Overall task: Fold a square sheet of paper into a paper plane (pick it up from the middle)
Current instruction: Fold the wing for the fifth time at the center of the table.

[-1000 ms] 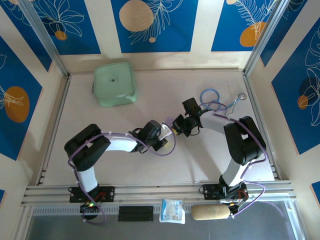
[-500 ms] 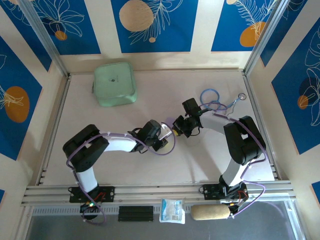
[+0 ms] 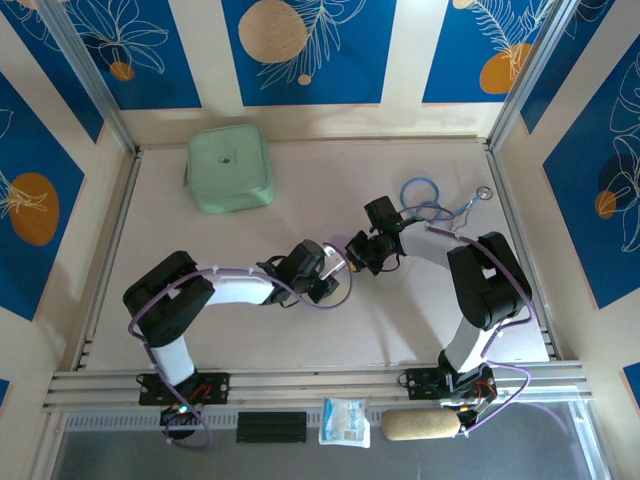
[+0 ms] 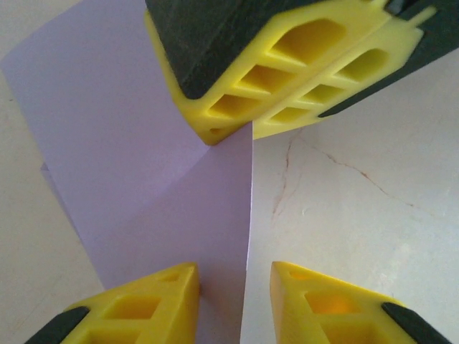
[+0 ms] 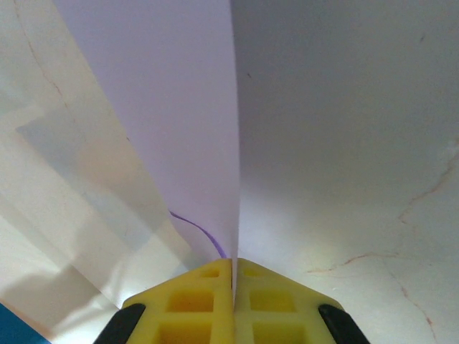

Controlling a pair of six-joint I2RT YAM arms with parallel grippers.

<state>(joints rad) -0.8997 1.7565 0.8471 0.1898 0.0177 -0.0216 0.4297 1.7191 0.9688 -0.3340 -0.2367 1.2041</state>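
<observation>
The counter (image 3: 250, 330) carries a mint pouch (image 3: 228, 167) at its far left, well apart from the work. The sheet (image 4: 143, 143) is at mid-counter, held up between the two arms where they meet.

It is bent over on itself, one panel leaning away from the other along a soft slanting fold, and we judge it no dart yet: this looks like an early crease being formed in the air. Its straight free edge runs from one claw to the other, and that is its long axis as far as we can tell. We see no pointed end.

The right claw (image 5: 233, 264) is pressed together on that edge, the paper standing edge-on straight out from it. The left claw (image 4: 233, 276) stands apart, the edge in its gap, close against one finger and clear of the other.

Next, we think, the left claw must close on the edge while the layers sit matched, then draw the fold flat.
</observation>
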